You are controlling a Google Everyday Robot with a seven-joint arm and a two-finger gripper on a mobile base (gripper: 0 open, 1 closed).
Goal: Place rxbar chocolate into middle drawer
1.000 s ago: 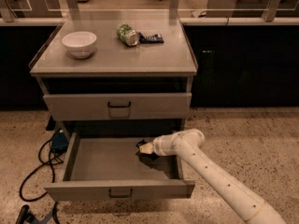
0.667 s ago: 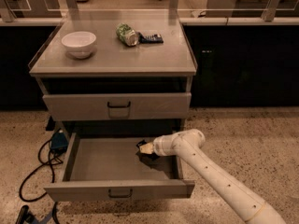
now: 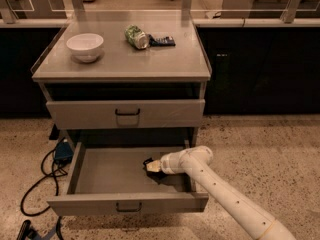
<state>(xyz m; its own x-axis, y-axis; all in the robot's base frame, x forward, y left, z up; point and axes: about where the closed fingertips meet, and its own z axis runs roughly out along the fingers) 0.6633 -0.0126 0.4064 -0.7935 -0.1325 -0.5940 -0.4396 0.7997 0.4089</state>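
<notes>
Speckled floor [image 3: 260, 144]. Nearest, the open middle drawer [image 3: 90, 204] has the gripper [image 3: 150, 166] low at its right. The dark bit at its tip looks like the rxbar [image 3: 147, 161]. It is gripped. If released askew, it could snag the drawer's side. Two drawers, counting the upper drawer [image 3: 90, 115]. Beyond: one bowl [image 3: 85, 46], one can [image 3: 136, 36], one bluish bar [image 3: 163, 41].

Tool [image 3: 150, 165] a touch lower now (inside the middle drawer [image 3: 125, 203]).

My pincer [image 3: 150, 165] is down inside the pulled-out middle drawer [image 3: 105, 170], near its right side, below the shut upper drawer [image 3: 165, 113].
</notes>
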